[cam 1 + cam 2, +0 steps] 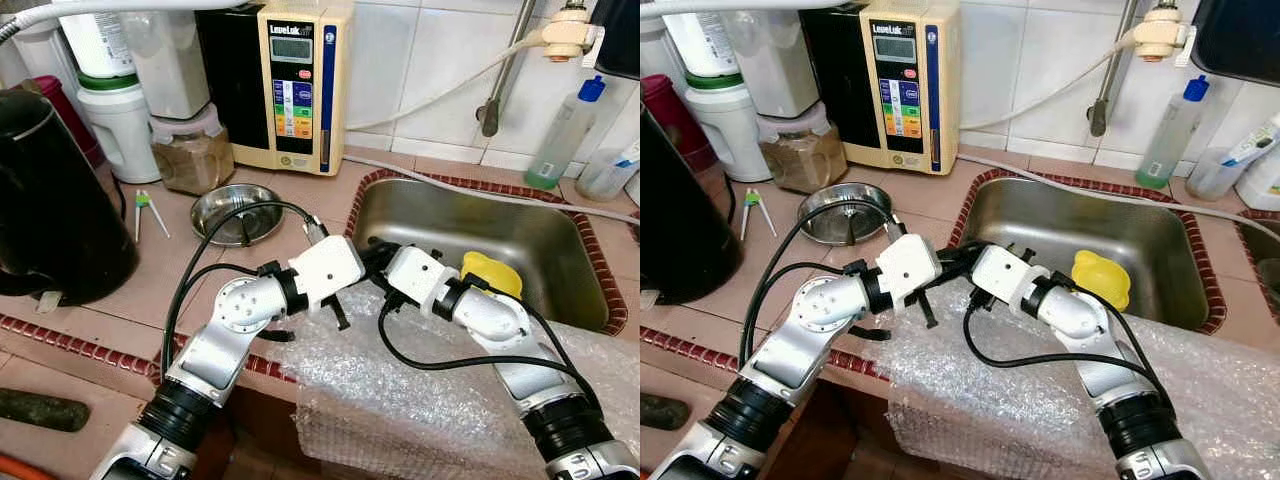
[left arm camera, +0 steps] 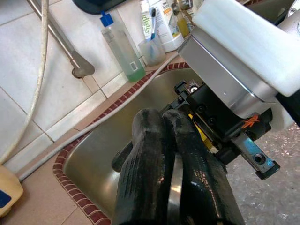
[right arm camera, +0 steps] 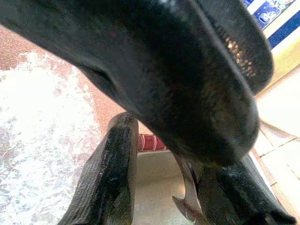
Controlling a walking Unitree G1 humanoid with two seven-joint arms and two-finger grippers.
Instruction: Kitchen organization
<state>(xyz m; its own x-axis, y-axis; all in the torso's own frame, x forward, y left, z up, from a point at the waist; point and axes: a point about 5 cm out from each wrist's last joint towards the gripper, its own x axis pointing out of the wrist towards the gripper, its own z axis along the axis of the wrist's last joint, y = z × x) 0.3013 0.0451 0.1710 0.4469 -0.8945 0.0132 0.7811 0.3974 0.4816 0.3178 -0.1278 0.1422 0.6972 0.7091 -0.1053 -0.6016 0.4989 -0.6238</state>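
Observation:
Both grippers meet over the front-left corner of the steel sink (image 1: pixel 560 235). My left gripper (image 2: pixel 171 154) has its black fingers (image 2: pixel 145 178) pressed together on a thin strip of metal (image 2: pixel 174 187), seemingly a utensil. My right gripper (image 3: pixel 173 197) faces it tip to tip. Its two fingers (image 3: pixel 110 183) stand apart around a thin metal piece (image 3: pixel 187 199), with the left gripper's fingers looming just above. In the eye views the fingertips of both overlap at the sink rim (image 1: pixel 368 255). A yellow object (image 1: pixel 490 272) lies in the sink behind the right wrist.
Bubble wrap (image 1: pixel 400 400) covers the counter's front edge under both arms. A small steel dish (image 1: pixel 235 212) and green tongs (image 1: pixel 145 208) lie to the left. A black kettle (image 1: pixel 50 200), a jar (image 1: pixel 192 155), a water ioniser (image 1: pixel 297 85) and a blue-capped bottle (image 1: pixel 565 135) stand around.

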